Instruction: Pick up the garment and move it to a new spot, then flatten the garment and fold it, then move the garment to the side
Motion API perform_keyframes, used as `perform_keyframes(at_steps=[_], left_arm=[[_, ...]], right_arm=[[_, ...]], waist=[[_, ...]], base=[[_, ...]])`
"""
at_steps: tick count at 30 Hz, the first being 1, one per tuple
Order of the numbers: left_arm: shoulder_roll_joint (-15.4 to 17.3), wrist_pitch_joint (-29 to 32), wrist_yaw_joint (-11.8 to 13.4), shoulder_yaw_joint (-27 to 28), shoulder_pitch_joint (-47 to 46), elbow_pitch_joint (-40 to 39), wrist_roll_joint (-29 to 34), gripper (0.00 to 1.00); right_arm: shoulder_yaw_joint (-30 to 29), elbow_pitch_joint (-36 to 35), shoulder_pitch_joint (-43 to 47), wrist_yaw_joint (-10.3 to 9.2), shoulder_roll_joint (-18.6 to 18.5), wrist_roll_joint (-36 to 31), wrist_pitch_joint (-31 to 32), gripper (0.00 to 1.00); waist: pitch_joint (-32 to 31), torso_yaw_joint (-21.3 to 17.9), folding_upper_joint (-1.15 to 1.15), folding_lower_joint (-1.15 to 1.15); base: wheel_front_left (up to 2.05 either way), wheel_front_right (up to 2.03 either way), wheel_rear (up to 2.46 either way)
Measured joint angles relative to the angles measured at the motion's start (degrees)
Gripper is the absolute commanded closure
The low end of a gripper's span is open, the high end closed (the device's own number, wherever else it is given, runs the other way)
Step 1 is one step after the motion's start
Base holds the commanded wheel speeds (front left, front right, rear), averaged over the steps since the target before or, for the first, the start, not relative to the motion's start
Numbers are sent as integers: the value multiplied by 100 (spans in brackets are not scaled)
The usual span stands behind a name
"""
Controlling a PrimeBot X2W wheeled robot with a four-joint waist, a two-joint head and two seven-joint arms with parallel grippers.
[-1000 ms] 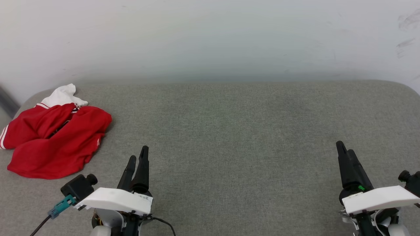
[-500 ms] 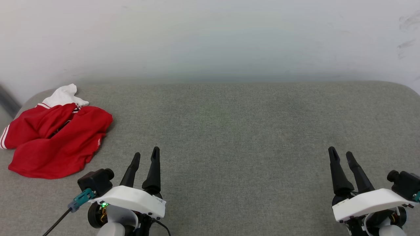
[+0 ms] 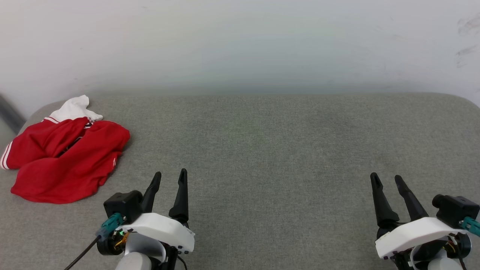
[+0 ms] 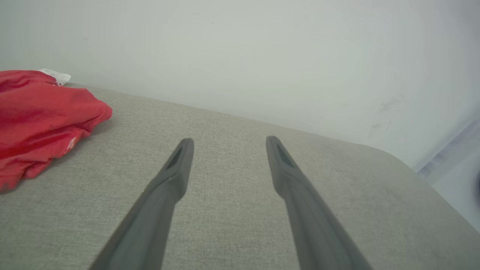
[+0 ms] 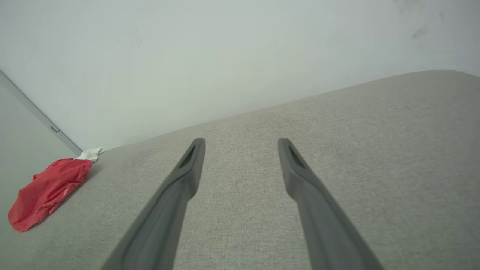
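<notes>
One crumpled red jersey [image 3: 63,161] lies on the grey cushion [image 3: 262,142], ahead and to the left of the left gripper [image 3: 170,173], well apart from the right gripper [image 3: 385,176]. Both grippers hover empty, each with its two fingers spread apart

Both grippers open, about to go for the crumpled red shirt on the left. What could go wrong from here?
1. The garment lies bunched in overlapping folds, so the left gripper may pinch several layers, and it won't open flat.
2. It sits near the left edge of the grey cushion; a sideways nudge could push it off.
3. The right gripper is far across, so a two-gripper grasp needs a long reach.
</notes>
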Motion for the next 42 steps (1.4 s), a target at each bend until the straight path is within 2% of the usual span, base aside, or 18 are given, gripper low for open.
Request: perform_keyframes(at_steps=[17, 42], left_arm=[[16, -264, 182, -116, -57, 132, 867, 0], [-44, -545, 226, -78, -82, 305, 1857, 0]], right_arm=[[-31, 11, -19, 2, 13, -1114, -82, 0], [-253, -83, -17, 10, 118, -1945, -157, 0]], waist=[[1, 40, 0, 0], [-20, 80, 0, 0]], base=[[0, 0, 0], [0, 0, 0]])
